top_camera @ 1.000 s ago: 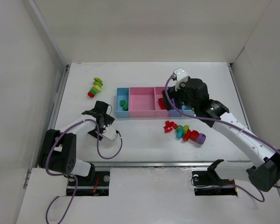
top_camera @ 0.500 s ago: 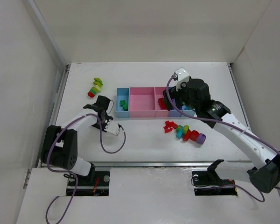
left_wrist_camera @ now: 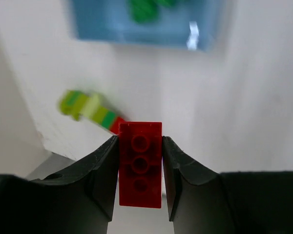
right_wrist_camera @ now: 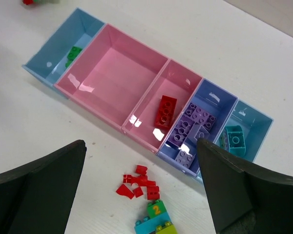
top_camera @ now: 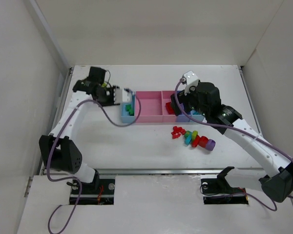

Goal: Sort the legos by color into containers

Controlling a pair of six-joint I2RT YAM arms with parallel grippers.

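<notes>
Right gripper (top_camera: pixel 176 104) overhangs the trays (top_camera: pixel 147 108) (left gripper (left_wrist_camera: pixel 140 146) near their left end).

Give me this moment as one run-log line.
left tool: shut on red brick | right tool: open, above tray row | loose bricks: unsorted beside tray row

A: What do the left gripper's (left_wrist_camera: pixel 140 146) jaws hold?
B: A red brick (left_wrist_camera: pixel 140 170), clamped by its long sides. Beyond, blurred on the white table (left_wrist_camera: pixel 244 97): a green-yellow chain (left_wrist_camera: pixel 88 108) and a light blue tray (left_wrist_camera: pixel 107 27) with green bricks (left_wrist_camera: pixel 145 9).
</notes>
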